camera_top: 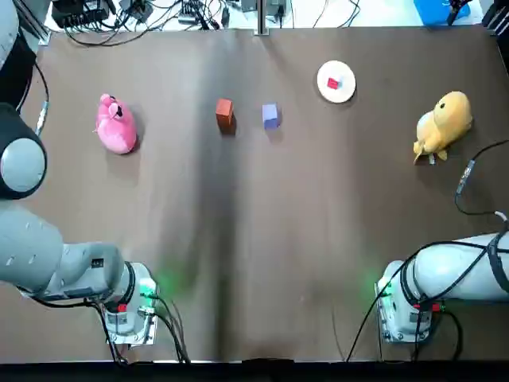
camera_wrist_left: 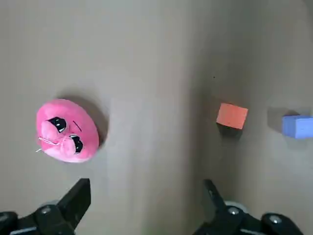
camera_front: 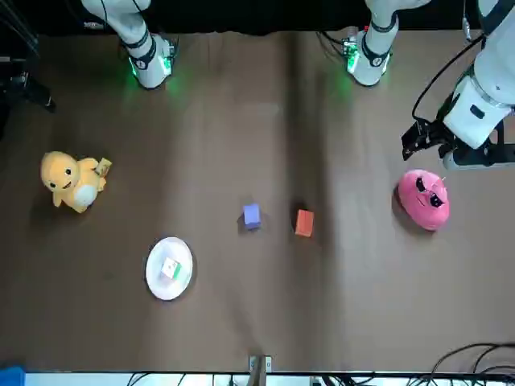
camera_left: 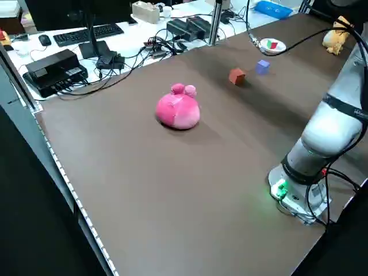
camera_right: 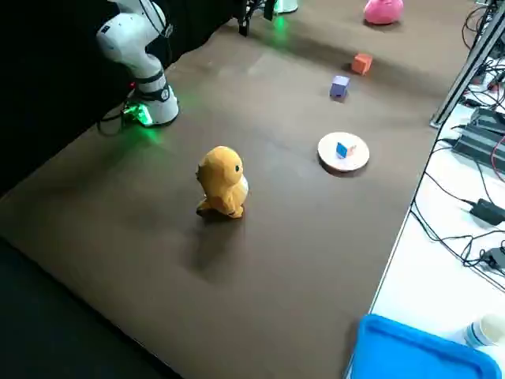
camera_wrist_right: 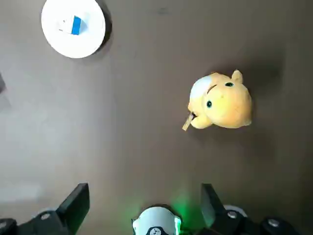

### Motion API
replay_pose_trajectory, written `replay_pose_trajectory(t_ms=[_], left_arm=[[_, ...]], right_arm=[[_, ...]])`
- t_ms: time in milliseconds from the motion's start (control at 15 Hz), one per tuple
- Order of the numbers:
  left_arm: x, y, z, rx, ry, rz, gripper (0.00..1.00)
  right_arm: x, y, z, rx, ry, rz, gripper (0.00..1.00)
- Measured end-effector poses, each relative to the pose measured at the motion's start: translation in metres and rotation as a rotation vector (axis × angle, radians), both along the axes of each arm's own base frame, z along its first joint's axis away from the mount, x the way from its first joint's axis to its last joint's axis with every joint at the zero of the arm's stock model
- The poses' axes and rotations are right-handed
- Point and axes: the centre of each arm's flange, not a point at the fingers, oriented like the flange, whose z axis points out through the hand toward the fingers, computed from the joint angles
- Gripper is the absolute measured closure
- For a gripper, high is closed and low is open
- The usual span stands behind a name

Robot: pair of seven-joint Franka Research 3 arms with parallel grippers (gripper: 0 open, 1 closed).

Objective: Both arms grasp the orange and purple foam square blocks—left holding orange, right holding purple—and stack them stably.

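Splayed left gripper (camera_wrist_left: 146, 186); small cube (camera_top: 333, 83) on plate (camera_top: 344, 92)

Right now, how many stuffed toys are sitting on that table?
2: a pink plush toy on the robot's left side, a yellow plush toy on its right side. None appears hidden.

— What sits nearest on the bench (camera_right: 118, 229)?
— A yellow plush duck (camera_right: 222, 183), upright, with the right arm (camera_right: 140, 55) beyond it (a green light glows at its base).
— And farther along?
— A white plate (camera_right: 357, 158) holding a small multicoloured cube (camera_right: 342, 149); past it the purple block (camera_right: 339, 86) and orange block (camera_right: 362, 63), near each other but apart, then a pink plush toy (camera_right: 383, 11). A blue bin (camera_right: 418, 355) lies off the bench's corner.
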Motion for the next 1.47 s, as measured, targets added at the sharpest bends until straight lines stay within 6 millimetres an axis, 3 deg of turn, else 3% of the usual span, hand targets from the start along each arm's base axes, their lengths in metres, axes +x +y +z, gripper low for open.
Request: replay_pose_trajectory(t_ms=[333, 467, 867, 1467], left_arm=[[-0.006, 0.0, -0.002, 0.01, 0.046, -0.003, 0.0], [0.0, 0.004, -0.012, 0.008, 0.065, 0.0, 0.0], [0.035, 0.007, -0.064, -0.014, 0.102, -0.021, 0.0], [0.056, -0.024, -0.141, -0.1, 0.231, -0.172, 0.0]], right_arm=[[0.0, 0.0, 0.0, 0.0, 0.0, 0.0, 0.0], [0.0, 0.0, 0.0, 0.0, 0.0, 0.0, 0.0], [0.0, 0.0, 0.0, 0.0, 0.0, 0.0, 0.0], [0.0, 0.0, 0.0, 0.0, 0.001, 0.0, 0.0]])
